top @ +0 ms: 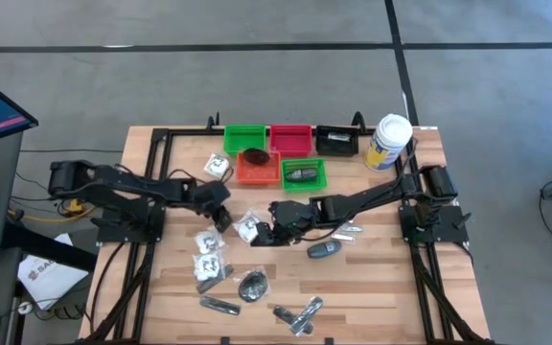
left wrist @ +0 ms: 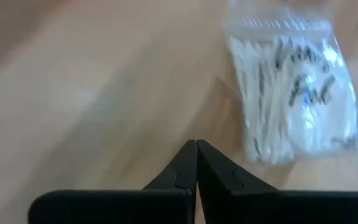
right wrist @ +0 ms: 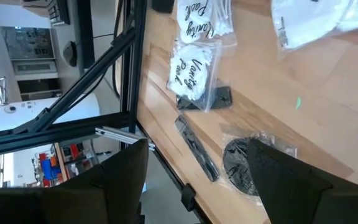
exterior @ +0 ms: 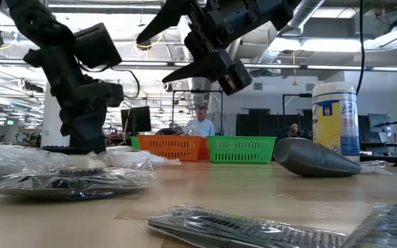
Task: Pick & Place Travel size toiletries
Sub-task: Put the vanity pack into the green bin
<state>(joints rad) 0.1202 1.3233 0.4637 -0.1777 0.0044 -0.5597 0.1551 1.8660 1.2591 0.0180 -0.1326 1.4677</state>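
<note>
— Where's the working claw, from where you stand?

— The right gripper (top: 262, 233) hangs over the middle of the table, fingers spread wide, nothing between them. In the low view it sits well clear of the wood.

— And what's closest to it?

— A clear packet with white contents (top: 248, 227) lies just beside its tips, on the side toward the other arm. Further that way are two more vanity packets (right wrist: 191, 70), one past the other, then a slim silvery tube (right wrist: 197, 149) near the table's edge. A black round piece in plastic (top: 252, 285) lies toward the front edge. Back along its own arm, a dark grey oval (top: 323, 250) rests beside a small silvery sachet (top: 346, 231).

— Anything in the way?

— The left gripper (top: 222, 218) is near, just beyond that first packet, its fingers pressed together and empty. Its wrist view shows that same packet (left wrist: 294, 93) lying ahead of it.

— And behind the claw?

— The trays: orange tray (top: 258, 171), a green tray (top: 304, 174) holding a grey oval, another green tray (top: 245, 139), red tray (top: 290, 140), black tray (top: 336, 142). A white canister (top: 388, 143) stands beside the right arm's base.
</note>
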